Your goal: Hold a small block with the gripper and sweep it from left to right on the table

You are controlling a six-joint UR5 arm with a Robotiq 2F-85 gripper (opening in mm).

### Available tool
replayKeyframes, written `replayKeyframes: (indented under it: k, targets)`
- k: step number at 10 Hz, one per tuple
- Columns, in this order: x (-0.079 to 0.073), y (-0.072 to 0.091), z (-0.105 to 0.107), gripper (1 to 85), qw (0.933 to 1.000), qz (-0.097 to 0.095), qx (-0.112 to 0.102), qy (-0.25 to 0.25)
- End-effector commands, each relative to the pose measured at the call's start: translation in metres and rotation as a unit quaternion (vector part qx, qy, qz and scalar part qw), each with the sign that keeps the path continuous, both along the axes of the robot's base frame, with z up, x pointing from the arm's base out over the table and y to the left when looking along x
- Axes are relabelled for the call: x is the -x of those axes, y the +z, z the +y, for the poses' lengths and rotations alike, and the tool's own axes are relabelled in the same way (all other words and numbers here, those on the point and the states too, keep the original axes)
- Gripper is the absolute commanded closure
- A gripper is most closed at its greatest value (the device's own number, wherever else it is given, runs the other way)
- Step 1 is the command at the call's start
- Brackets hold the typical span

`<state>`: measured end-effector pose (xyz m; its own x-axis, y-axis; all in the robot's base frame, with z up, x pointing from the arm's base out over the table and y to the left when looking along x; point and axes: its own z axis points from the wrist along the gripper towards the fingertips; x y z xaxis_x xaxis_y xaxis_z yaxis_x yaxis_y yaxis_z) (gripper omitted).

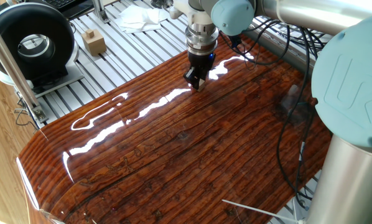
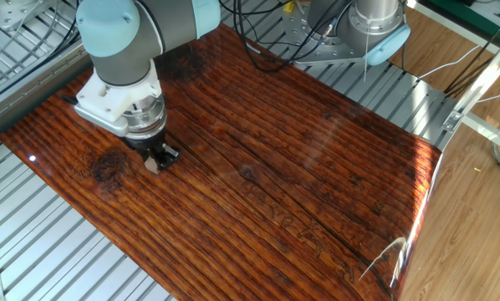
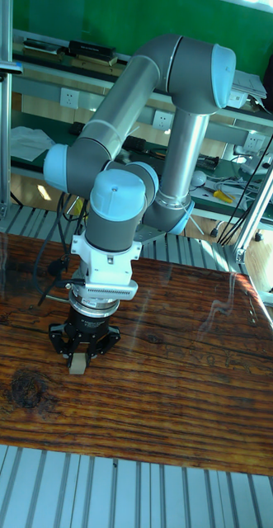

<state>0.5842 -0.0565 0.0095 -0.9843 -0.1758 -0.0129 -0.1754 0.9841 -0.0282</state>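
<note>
The small block point(image 3: 75, 364) is a tiny pale beige cube pinched between the black fingers of my gripper point(image 3: 78, 356), and it rests on or just above the table point(image 3: 177, 396). In the other fixed view the small block point(image 2: 152, 165) peeks out under the gripper point(image 2: 156, 159) near the table's point(image 2: 275, 192) left end. In one fixed view the gripper point(image 1: 196, 82) points straight down at the far edge of the table point(image 1: 173, 155), with the block barely visible at its tips.
A larger tan wooden block point(image 1: 94, 42) stands on the ribbed aluminium frame beyond the board, beside a black round device point(image 1: 32, 42) and white cloth point(image 1: 139, 17). Black cables point(image 1: 292, 93) trail over the board's right side near the arm's base point(image 1: 351, 124).
</note>
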Motion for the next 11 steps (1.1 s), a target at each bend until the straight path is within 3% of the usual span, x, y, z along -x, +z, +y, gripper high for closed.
replayKeyframes:
  k: [1, 11]
  targets:
    - [-0.0008, 0.0008, 0.0029, 84.7, 1.0000, -0.001, -0.007, -0.005]
    - [-0.0005, 0.0005, 0.0069, 84.7, 0.9999, -0.001, -0.011, -0.009]
